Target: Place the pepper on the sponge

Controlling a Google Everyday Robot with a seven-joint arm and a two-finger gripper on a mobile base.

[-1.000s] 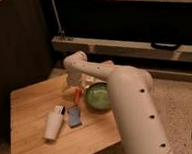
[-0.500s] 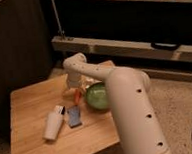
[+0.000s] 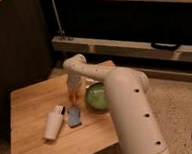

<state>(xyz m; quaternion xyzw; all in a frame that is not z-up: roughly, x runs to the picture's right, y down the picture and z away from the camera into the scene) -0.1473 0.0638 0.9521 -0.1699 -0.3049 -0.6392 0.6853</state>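
Note:
A small orange-red pepper rests between my gripper's closing fingers, on the wooden table. The gripper sits at the end of the white arm that reaches in from the lower right, left of the green bowl. The blue-grey sponge lies flat on the table a short way below and slightly left of the pepper. The pepper is apart from the sponge.
A round green bowl sits right of the pepper, partly behind the arm. A white cup lies on its side left of the sponge. A metal shelf rail runs behind the table.
The pepper and gripper have shifted slightly left and down, away from the bowl and toward the sponge. The cup, sponge and bowl have stayed put.

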